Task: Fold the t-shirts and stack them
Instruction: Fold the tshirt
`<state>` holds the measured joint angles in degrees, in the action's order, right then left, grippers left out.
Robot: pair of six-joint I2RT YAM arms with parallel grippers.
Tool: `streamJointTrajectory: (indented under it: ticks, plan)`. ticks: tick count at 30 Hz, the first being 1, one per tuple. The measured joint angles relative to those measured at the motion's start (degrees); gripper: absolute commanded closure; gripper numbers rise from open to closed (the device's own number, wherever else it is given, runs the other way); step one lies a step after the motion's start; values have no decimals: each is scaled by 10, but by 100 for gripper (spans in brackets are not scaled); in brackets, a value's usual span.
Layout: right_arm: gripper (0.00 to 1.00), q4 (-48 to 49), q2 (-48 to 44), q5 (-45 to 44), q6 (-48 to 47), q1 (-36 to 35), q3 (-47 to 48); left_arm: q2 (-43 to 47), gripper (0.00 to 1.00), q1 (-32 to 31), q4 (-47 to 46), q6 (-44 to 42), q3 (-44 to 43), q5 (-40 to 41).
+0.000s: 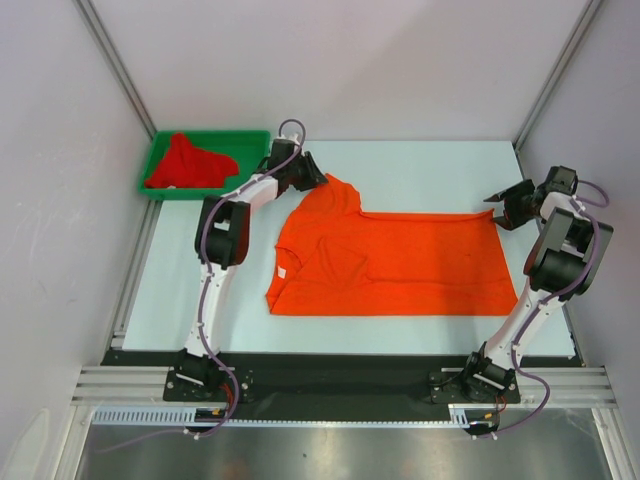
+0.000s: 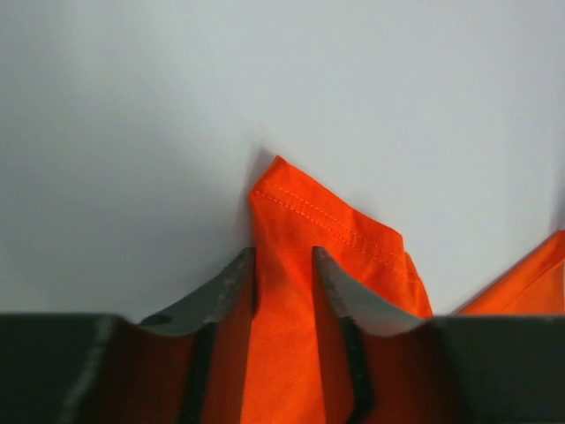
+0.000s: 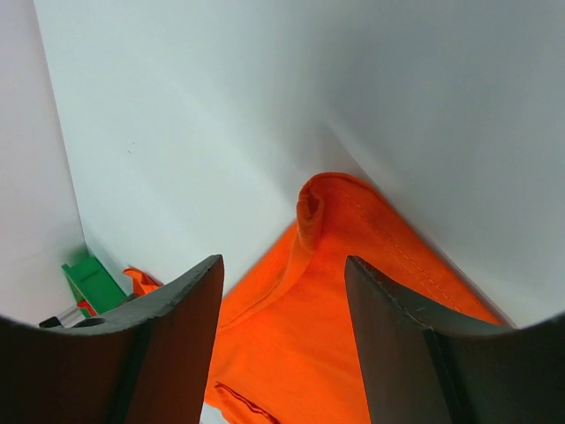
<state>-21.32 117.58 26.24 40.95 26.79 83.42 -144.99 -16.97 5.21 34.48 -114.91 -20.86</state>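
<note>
The bright orange t-shirt lies spread across the table, its white neck label near the left edge. My left gripper is at the shirt's far left corner and is closing on a hemmed fold of it; in the left wrist view the cloth runs between the gripper jaws. My right gripper is open at the shirt's far right corner; in the right wrist view the bunched corner lies between the gripper jaws. The deeper red t-shirt lies crumpled in the tray.
The green plastic tray stands at the far left corner of the table, close behind my left arm; a bit of it shows in the right wrist view. White walls and metal frame posts enclose the back and sides.
</note>
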Motion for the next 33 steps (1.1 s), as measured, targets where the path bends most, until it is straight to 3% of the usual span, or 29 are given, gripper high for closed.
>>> streamJointTrajectory:
  ticks: [6,11,15,22,25,31,33]
  plan:
    - [39,0,2,-5,6,-4,0,-4,87,0,3,1,0,-3]
    - [54,0,10,-19,15,-9,2,-4,97,0,5,1,-1,-3]
    - [61,-1,21,-29,20,-12,7,-4,100,0,5,2,-1,-3]
    - [63,-11,38,-47,25,-12,35,-4,100,0,5,1,-1,-4]
    - [68,-13,41,-52,25,-13,40,-4,100,0,5,1,-1,-4]
    - [96,-20,51,-59,20,-16,48,-3,99,0,5,0,-1,-5]
    - [98,-26,52,-60,18,-17,54,-2,100,0,7,0,-1,-5]
